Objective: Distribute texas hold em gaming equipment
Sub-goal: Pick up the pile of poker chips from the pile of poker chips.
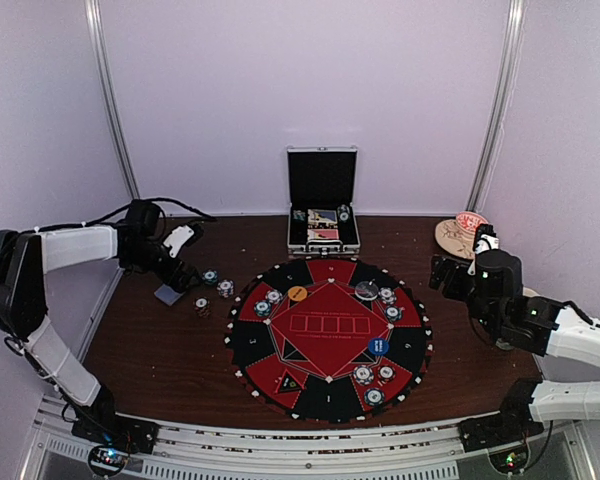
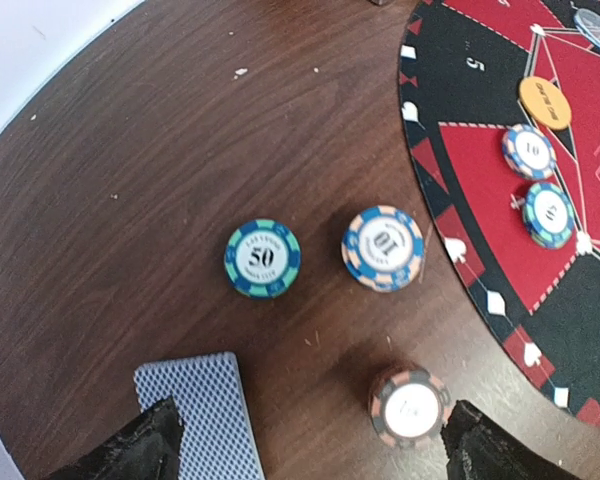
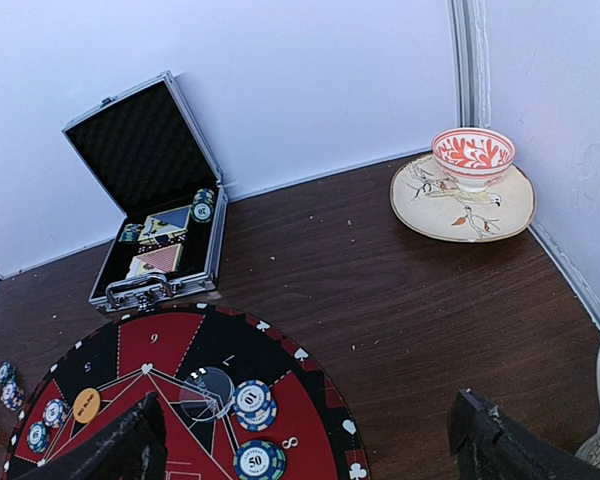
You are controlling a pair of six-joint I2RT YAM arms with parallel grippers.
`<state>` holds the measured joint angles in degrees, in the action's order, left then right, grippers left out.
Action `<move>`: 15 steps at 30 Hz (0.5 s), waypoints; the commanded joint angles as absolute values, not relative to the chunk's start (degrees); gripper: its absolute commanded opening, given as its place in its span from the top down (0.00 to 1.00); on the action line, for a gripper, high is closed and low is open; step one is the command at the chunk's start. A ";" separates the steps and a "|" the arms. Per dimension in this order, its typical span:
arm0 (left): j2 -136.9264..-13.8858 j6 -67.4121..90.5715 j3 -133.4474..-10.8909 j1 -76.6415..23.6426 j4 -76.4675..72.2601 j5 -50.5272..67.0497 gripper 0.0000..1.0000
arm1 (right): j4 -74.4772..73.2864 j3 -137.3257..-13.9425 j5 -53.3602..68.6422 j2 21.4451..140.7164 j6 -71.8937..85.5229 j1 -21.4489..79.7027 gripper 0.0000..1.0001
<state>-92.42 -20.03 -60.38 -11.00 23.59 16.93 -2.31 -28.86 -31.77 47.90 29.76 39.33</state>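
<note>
L gripper is hanging over the tabletop, left of the round red/black mat, w/ jaws standing wide apart & nothing between them. Just below it, a grey-blue-backed card is lying face down by the left finger. A short dark/orange chip stack is sitting close to the right finger; can't tell if either is touching a finger. Further out, a teal "50" chip & a blue/peach "10" chip are lying side by side on bare wood, apart from each other, the "10" nearer the mat's edge.

On the mat, an orange marker disc is sitting just beside two blue-edged chips. A blue marker disc is lying right of centre, w/ more chips along the near-right part.

R gripper is hovering over bare wood right of the mat, jaws spread fully & holding nothing. An open metal case is standing at the back of the tabletop, lid up, w/ card decks & a few chips inside. A tan dish w/ a red-white bowl on it is sitting in the far-right corner, well apart from the mat.
</note>
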 commanded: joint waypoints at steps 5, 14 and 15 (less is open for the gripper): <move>-88.04 -24.73 -54.10 -10.27 23.22 21.53 0.06 | -2.43 -29.69 -32.00 47.59 29.01 39.11 0.00; -89.95 -25.22 -52.72 -10.28 22.64 22.67 0.08 | -2.46 -29.53 -31.90 46.93 29.01 39.11 0.00; -90.13 -25.22 -52.67 -10.27 22.53 22.74 0.08 | -2.52 -29.55 -31.90 46.93 29.00 39.11 0.00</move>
<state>-89.14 -24.18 -53.04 -10.44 24.01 21.06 -2.33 -28.86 -31.77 47.83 29.74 39.33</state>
